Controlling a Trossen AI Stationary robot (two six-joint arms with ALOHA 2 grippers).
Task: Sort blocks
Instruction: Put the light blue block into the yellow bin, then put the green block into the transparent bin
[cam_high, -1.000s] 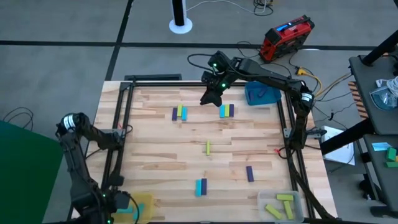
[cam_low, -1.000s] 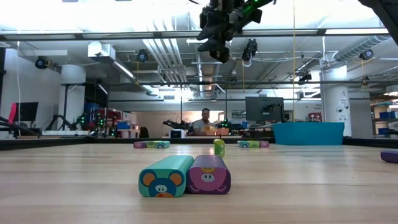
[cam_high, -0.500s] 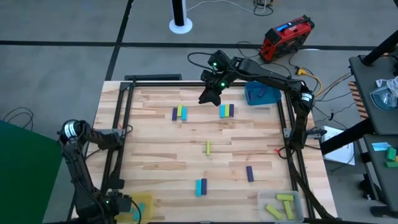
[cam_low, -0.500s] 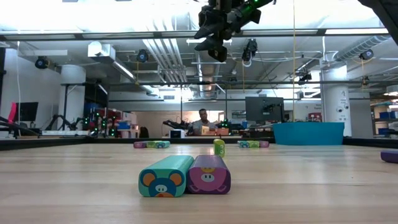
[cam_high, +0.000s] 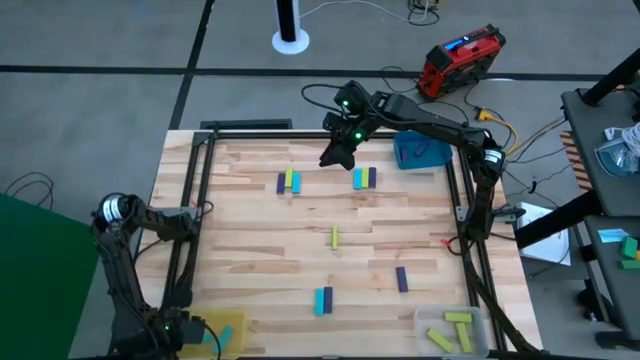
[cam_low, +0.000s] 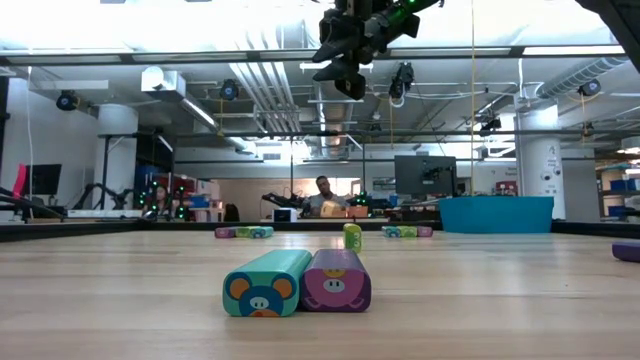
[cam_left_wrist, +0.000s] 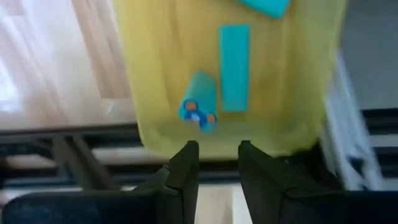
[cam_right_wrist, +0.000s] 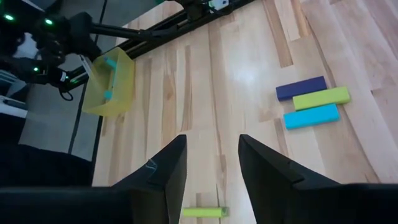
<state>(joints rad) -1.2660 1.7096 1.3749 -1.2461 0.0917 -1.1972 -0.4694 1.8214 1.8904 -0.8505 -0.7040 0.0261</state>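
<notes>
Blocks lie flat on the wooden table: a purple, green and cyan trio (cam_high: 288, 181) (cam_right_wrist: 311, 99), a cyan, green and purple trio (cam_high: 365, 178), a single green one (cam_high: 335, 236), a purple one (cam_high: 401, 279), and a cyan and purple pair (cam_high: 322, 300) (cam_low: 298, 282). My right gripper (cam_high: 335, 155) (cam_right_wrist: 211, 168) hangs open high above the table's far side, between the two trios. At the near left corner my left gripper (cam_left_wrist: 217, 165) stands open beside the yellow tray (cam_left_wrist: 155, 74), in which cyan blocks (cam_left_wrist: 233, 65) lie.
A blue tray (cam_high: 420, 152) stands at the far right and a clear tray (cam_high: 450, 330) with green blocks at the near right. Black frame rails (cam_high: 190, 230) run along the table's sides. A person sits in the room beyond (cam_low: 322, 195).
My left arm's elbow has shifted toward the near edge, while its gripper stays by the yellow tray. My right gripper has moved slightly toward the table's left and remains high and open. No block has moved.
</notes>
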